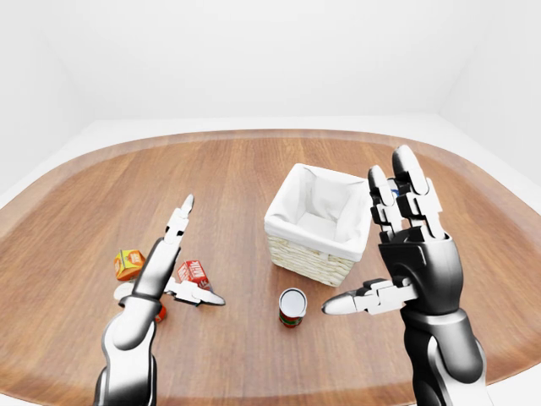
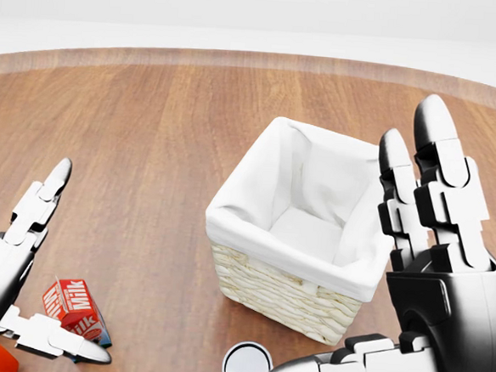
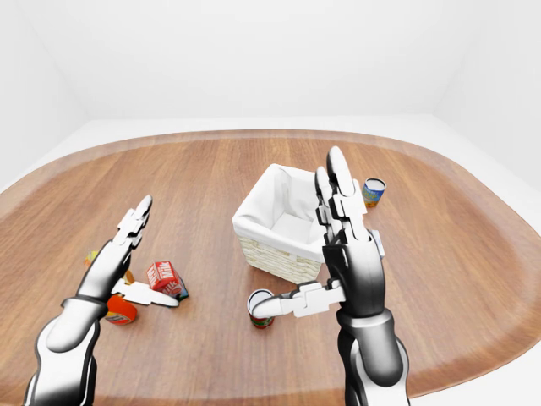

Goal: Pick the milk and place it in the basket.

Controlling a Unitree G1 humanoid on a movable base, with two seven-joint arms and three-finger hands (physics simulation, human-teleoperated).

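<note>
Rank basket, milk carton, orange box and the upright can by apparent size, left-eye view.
1. basket
2. can
3. milk carton
4. orange box

The last three look close; their order is unsure.

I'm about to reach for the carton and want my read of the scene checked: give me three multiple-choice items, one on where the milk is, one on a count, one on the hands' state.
1. In the left-eye view, the milk carton lies where relative to the basket?
A. inside it
B. to its left on the table
C. to its right

2. How many cans show in the right-eye view?
A. none
B. one
C. two

3. What is the left hand doing?
A. open beside the milk carton
B. closed round it
C. lifting it

Answers: 1 B, the carton lies on the wood left of the basket. 2 C, a can below the basket and another can to its right. 3 A, its fingers are spread; the right hand is open too.
</note>
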